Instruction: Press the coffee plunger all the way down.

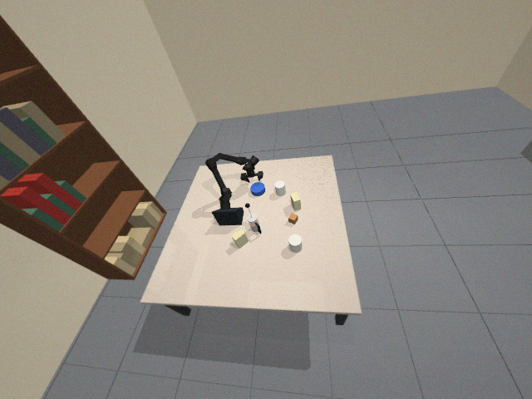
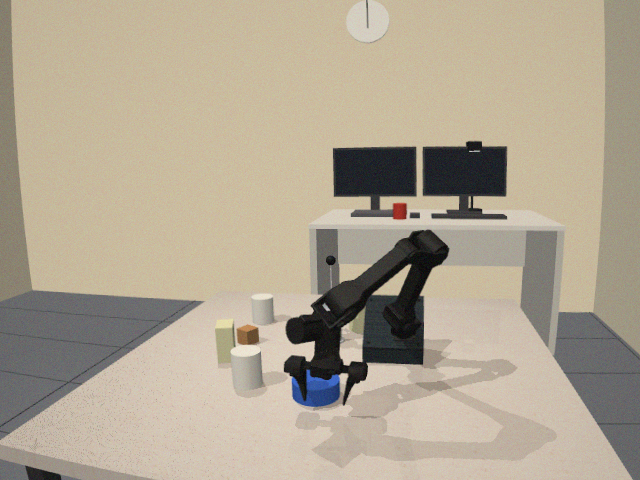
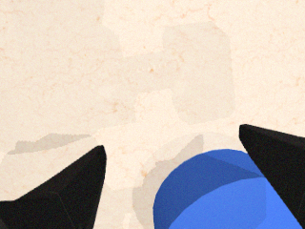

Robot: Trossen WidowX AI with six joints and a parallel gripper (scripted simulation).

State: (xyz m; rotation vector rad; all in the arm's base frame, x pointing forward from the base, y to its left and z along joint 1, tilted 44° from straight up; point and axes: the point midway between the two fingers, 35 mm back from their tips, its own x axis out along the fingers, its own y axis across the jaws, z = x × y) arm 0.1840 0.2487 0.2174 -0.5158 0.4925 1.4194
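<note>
The coffee press stands upright on the table beside the robot's dark base, with its dark handle toward the lower right in the top view. Its plunger knob is a black ball on a thin rod, raised high above the lid. In the exterior view the arm hides most of the press body. My gripper is open and empty, pointing down at the blue disc and away from the press. The press does not show in the wrist view.
The blue disc lies by the fingers. A white cylinder stands near it. A pale yellow block stands near the press. A second block, an orange-brown cube and another cylinder stand farther off.
</note>
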